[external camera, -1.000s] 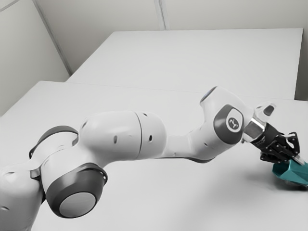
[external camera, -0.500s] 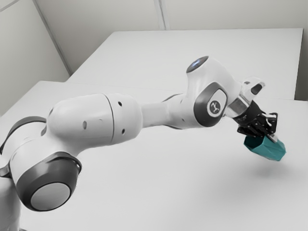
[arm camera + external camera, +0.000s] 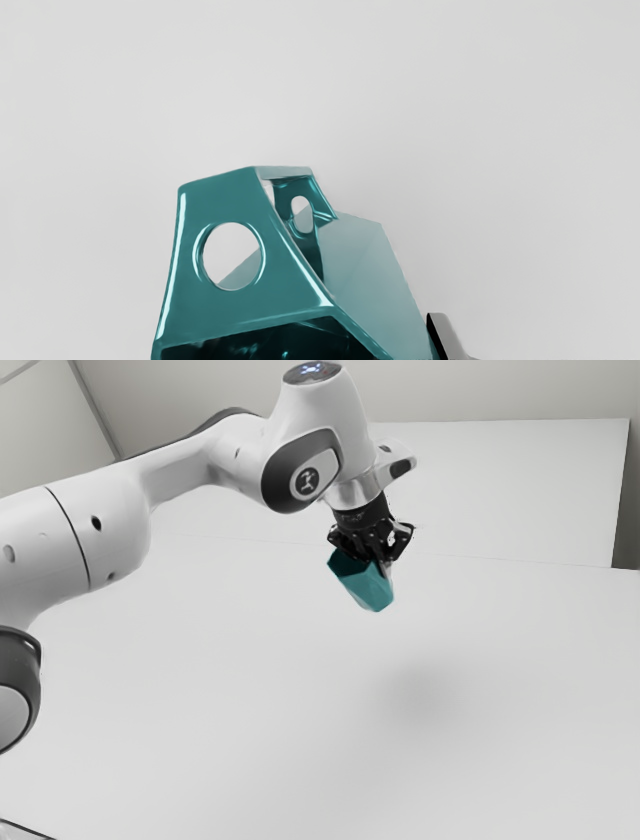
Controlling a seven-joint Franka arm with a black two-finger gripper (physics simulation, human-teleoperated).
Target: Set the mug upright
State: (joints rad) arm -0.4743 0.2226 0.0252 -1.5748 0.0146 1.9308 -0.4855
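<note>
High above the table, my gripper (image 3: 380,568) points downward and is shut on the wall of the teal faceted mug (image 3: 364,588). The mug hangs tilted in the air, touching nothing but the gripper, its lower end slanting toward the exterior view's right. In the wrist view the mug (image 3: 215,310) shows an angular side with a round hole and a dark hollow below. One finger of my gripper (image 3: 431,345) lies against its outer wall; the other finger is hidden by the mug.
A wide white table (image 3: 250,710) lies below the mug, with a soft shadow on it. Another white table surface (image 3: 520,490) stands behind it, before pale walls. The arm spans the exterior view's upper left.
My gripper has lifted the mug off the table and carried it up and toward the exterior view's left. The hand has turned to point more steeply down, and the mug has tilted with it.
</note>
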